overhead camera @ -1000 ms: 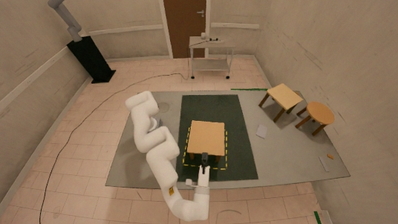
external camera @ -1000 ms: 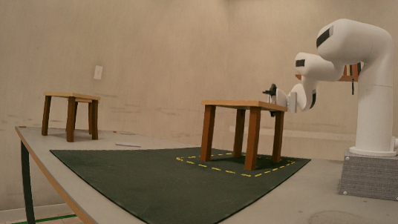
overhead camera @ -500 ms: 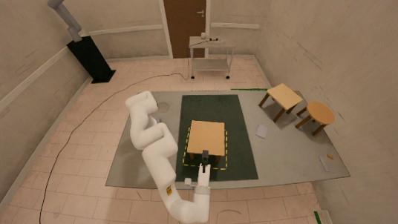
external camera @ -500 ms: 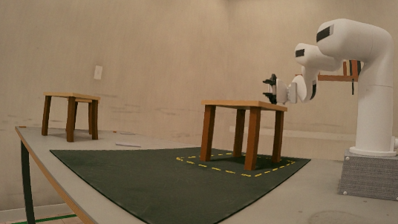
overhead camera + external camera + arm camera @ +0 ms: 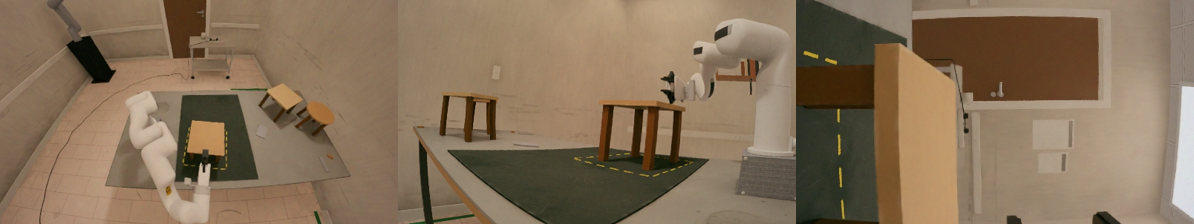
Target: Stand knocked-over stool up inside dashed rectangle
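Square-topped stool (image 5: 206,136) stands upright on its four legs on the dark mat (image 5: 216,105), feet inside the dashed rectangle (image 5: 184,150); exterior view shows all legs down within the yellow dashes. Gripper (image 5: 668,87) hangs just above the stool's near top edge, not touching it, jaws partly apart with nothing between them. Wrist view looks along the stool top (image 5: 916,145), one leg (image 5: 833,86) and dashes visible to the left, fingertips at the bottom edge with bare gap between. White arm (image 5: 156,148) curls over the bench (image 5: 289,163). Two other stools, a square one (image 5: 284,96) and a round one (image 5: 320,113), stand well apart at the far corner.
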Tool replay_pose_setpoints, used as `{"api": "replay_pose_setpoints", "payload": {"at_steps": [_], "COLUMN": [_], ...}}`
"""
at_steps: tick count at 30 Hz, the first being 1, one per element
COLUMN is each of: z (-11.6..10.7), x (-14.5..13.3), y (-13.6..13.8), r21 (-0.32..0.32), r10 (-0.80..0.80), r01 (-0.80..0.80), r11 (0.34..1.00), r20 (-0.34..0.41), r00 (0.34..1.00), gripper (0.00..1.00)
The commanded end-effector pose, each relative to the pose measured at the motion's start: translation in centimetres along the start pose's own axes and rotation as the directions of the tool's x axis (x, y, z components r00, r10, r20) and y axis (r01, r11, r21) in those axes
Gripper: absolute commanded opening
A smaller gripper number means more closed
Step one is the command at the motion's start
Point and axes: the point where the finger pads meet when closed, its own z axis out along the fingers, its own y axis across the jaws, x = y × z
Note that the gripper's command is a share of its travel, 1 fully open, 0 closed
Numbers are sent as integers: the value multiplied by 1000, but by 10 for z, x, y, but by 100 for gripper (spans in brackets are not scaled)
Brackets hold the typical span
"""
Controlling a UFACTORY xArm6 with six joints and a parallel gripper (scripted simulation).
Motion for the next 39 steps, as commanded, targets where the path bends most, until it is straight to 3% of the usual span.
{"api": "replay_pose_setpoints", "payload": {"at_steps": [1,13,39], "z": [-1,-1,-2], "x": [0,0,0], "y": [16,70,75], "r21": [3,3,3], "r10": [-3,-3,-3], "r01": [3,3,3], "r11": [1000,1000,1000], "r20": [0,0,0], "r00": [1000,1000,1000], "gripper": [45,45,45]}}
